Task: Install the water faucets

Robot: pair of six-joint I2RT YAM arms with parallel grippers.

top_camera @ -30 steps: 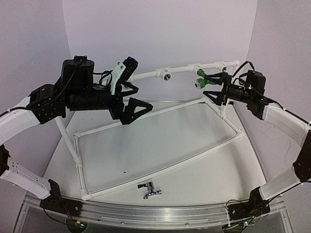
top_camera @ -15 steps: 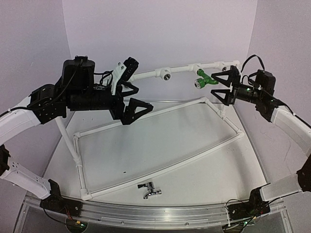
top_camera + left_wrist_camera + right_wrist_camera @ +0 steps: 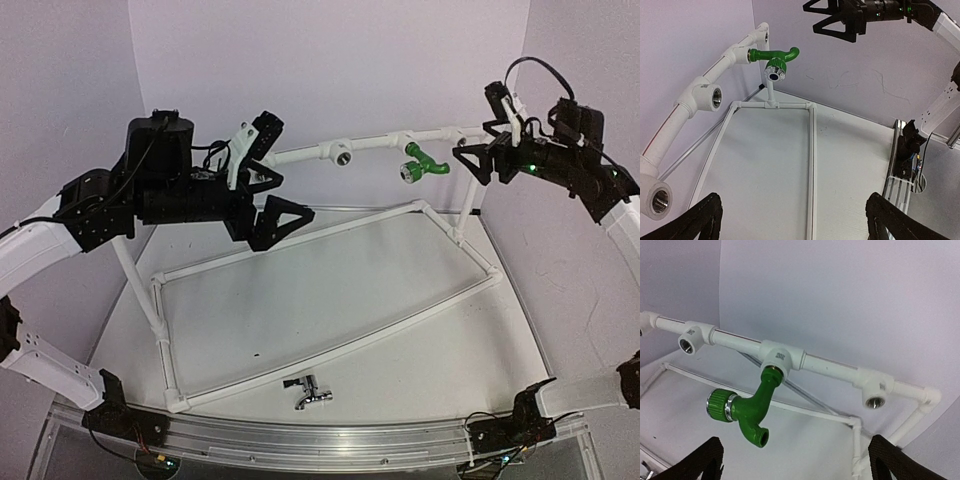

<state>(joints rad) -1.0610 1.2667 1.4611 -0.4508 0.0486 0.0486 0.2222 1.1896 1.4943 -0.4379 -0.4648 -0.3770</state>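
Jutting from pipe socket point(image 3: 782, 358), green faucet point(image 3: 752, 407)

I can read no text, number or brand anywhere. The white tee fitting point(image 3: 782, 357) that carries the green faucet point(image 3: 747, 407) bears a small mark on its face, too blurred for me to make out.

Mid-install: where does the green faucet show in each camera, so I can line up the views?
Top external: green faucet at upper right of centre, on the back pipe rail.
Left wrist: upper left of centre, on the same rail.
Right wrist: lower left of centre, hanging below the rail.
Shared landmark: the white tee socket it plugs into.
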